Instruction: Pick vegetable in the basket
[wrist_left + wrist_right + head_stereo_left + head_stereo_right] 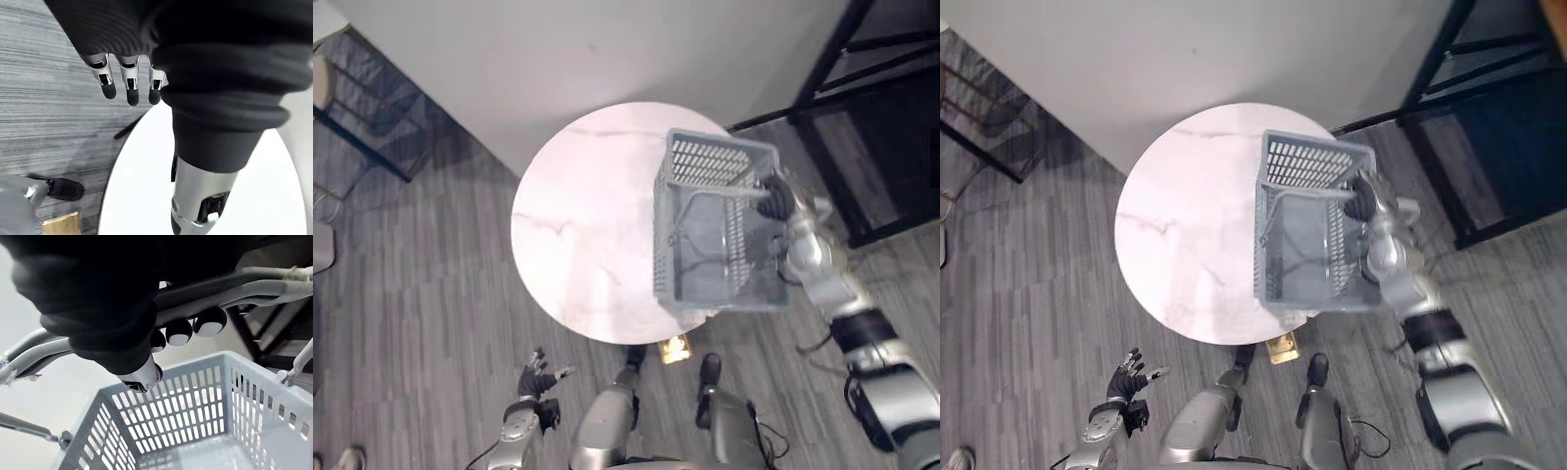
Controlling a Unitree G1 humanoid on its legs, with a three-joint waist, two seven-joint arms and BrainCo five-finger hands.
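The right hand (775,200) is closed around the grey handle (234,289), by which the grey basket (705,240) is held at the right side of the round white table (578,215), while the left hand (539,378) is kept low over the floor (411,294), fingers spread.

Silver-grey arms (822,269); dark ribbed wrist covers (215,73); left hand (538,379) and right hand (775,199) silver-fingered, dark-tipped

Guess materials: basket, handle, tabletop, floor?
Basket: moulded grey plastic by the look, matte, slotted walls. Handle: likely the same plastic; coated metal possible. Tabletop: marble or marble-look laminate, pale with faint veins, slight sheen. Floor: grey wood-look planks, probably vinyl or laminate.
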